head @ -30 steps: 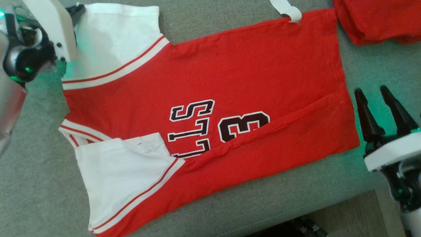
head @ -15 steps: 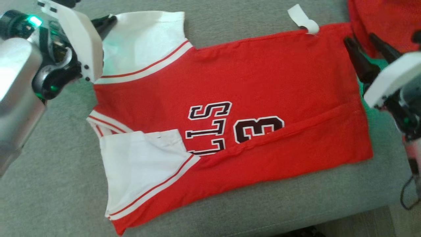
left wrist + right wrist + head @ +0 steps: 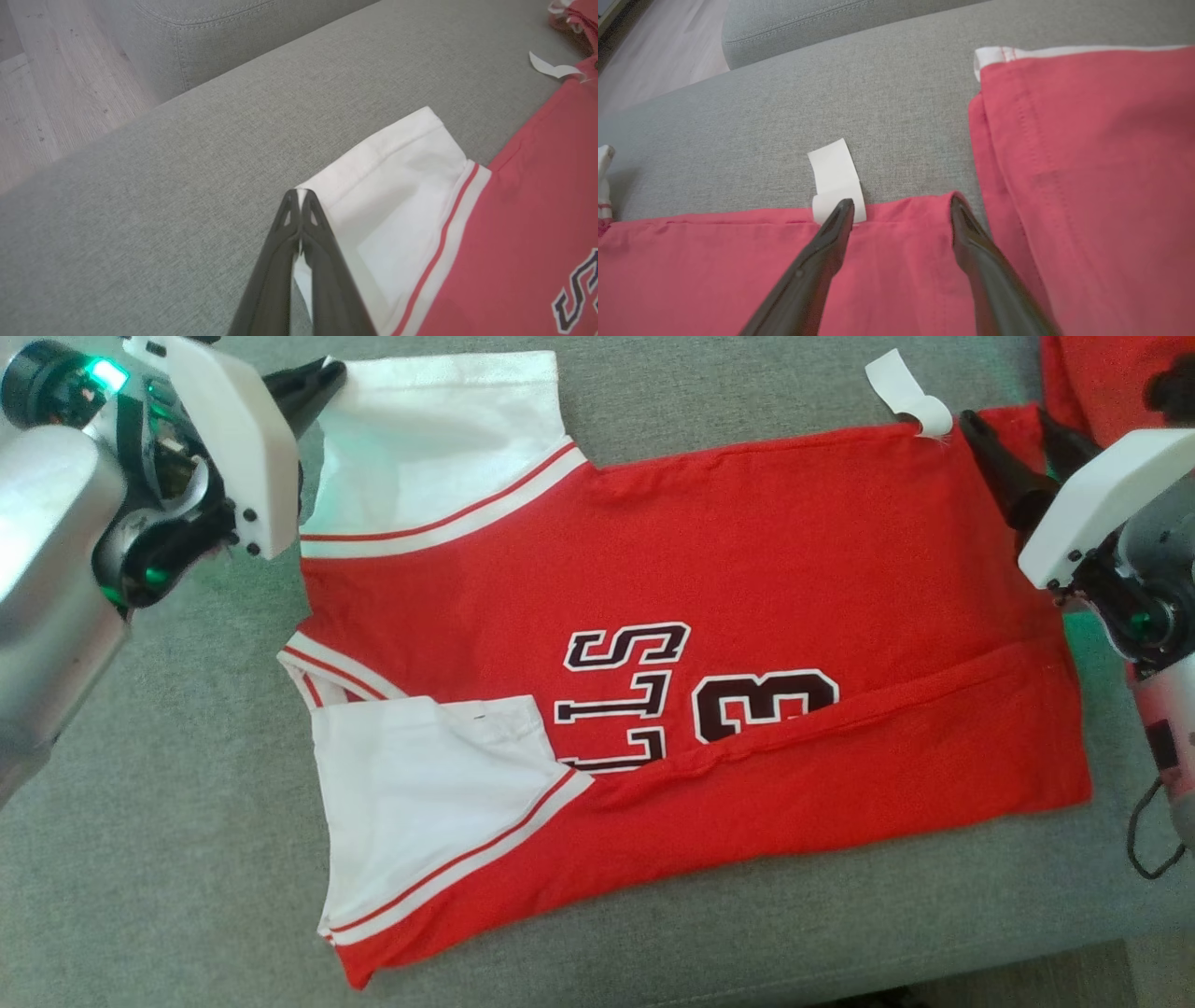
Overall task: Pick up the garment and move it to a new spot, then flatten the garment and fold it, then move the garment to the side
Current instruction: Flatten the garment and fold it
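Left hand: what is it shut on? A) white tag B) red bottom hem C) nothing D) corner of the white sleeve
D: in the left wrist view the left hand is shut, with the corner of the white sleeve pinched between its fingers.

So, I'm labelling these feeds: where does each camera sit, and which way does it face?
Head view: from the head, down onto the red jersey on the sofa; left gripper, right gripper show.
Left wrist view: along its shut gripper pinching the white sleeve.
Right wrist view: along its open gripper over the hem.
Shared: all show the white tag.
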Controlling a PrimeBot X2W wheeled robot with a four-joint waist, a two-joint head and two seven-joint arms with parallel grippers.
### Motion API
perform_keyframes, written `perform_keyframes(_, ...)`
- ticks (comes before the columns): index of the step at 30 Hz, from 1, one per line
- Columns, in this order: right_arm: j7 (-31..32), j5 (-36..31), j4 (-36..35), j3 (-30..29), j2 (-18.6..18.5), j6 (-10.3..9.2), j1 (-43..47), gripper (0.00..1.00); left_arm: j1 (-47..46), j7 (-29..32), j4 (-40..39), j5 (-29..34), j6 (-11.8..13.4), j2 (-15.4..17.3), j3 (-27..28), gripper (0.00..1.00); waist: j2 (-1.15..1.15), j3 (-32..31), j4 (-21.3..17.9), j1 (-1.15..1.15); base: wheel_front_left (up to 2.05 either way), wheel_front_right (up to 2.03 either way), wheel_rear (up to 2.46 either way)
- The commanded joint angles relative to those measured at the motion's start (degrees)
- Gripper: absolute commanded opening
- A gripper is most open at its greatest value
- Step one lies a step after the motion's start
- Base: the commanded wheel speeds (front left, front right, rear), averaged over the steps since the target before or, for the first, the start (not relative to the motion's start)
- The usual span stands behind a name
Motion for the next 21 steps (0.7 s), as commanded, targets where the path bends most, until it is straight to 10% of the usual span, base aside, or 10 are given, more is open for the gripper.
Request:
perform_keyframes(1, -0.82, 0.24, -0.94, 0.43, -1.22, 0.39, -0.76, 1.0, -3.53, -0.64, -0.6, -0.38, 0.1, 2.53, 1.88, 0.0, 0.0, -0.06, 0.18, 0.0, 0.0, 0.0, 0.0)
perform_keyframes(11, -1.37, 1.05, 1.53, 1.84, -1.72, 0.39, -1.58, 1.0, -5.0, -2.88, 0.71, -2.57, 0.1, 2.77, -1.69, 0.0, 0.0, -0.17, 0.52, 0.0, 0.0, 0.0, 0.0)
perform_keyframes(12, -1.54, 1.22, 1.51, 2.03, -1.66, 0.39, -1.74, 0.91, -5.25, -3.06, 0.78, -2.74, 0.1, 2.8, -1.99, 0.0, 0.0, -0.1, 0.56, 0.0, 0.0, 0.0, 0.0)
perform_keyframes(16, -2.47, 1.34, 1.56, 2.92, -1.69, 0.39, -2.53, 0.0, -6.13, -3.63, 1.08, -3.11, 0.1, 2.83, -3.4, 0.0, 0.0, 0.09, 0.75, 0.0, 0.0, 0.0, 0.0)
perform_keyframes(21, -4.57, 1.0, 2.29, 3.17, -2.17, 0.39, -4.08, 0.0, -8.09, -8.13, 1.04, 0.42, 0.1, 3.64, -6.23, 0.0, 0.0, 0.13, 1.42, 0.0, 0.0, 0.0, 0.0)
